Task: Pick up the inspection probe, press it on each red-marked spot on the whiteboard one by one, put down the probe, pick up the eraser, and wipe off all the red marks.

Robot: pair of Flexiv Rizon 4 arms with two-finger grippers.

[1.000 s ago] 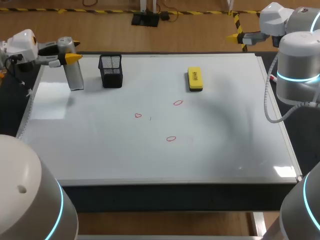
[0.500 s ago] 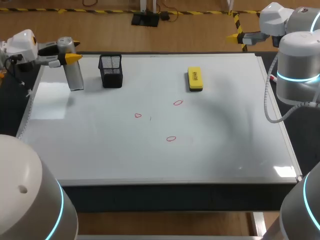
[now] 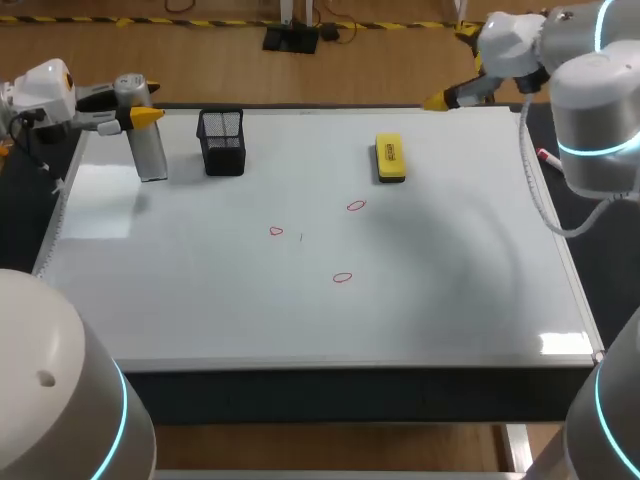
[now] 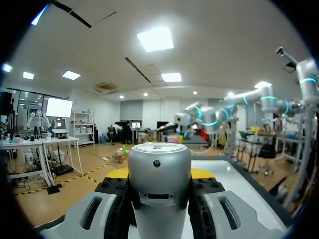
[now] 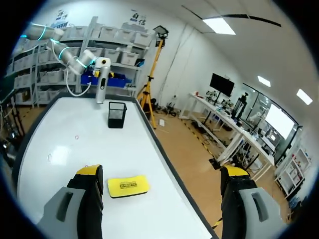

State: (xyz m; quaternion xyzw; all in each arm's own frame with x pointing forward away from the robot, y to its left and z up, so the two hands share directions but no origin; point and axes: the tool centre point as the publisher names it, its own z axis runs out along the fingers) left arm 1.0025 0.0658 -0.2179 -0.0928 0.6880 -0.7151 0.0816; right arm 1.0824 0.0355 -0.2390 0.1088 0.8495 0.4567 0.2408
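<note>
Right jaws open, eraser (image 5: pixel 128 185) ahead, long axis spanning their gap; left jaws grip the probe (image 4: pixel 159 172).

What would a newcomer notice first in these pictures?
The yellow eraser lying on the whiteboard toward its far side, with three small red marks nearer the middle. At the far left corner, the left gripper holds a silver probe upright beside a black mesh cup.

Print on eraser (image 3: pixel 390 157): dark lettering across its yellow top, too small to read.
Whiteboard (image 3: pixel 200 300): only red ovals (image 3: pixel 343 277), nothing legible.
</note>
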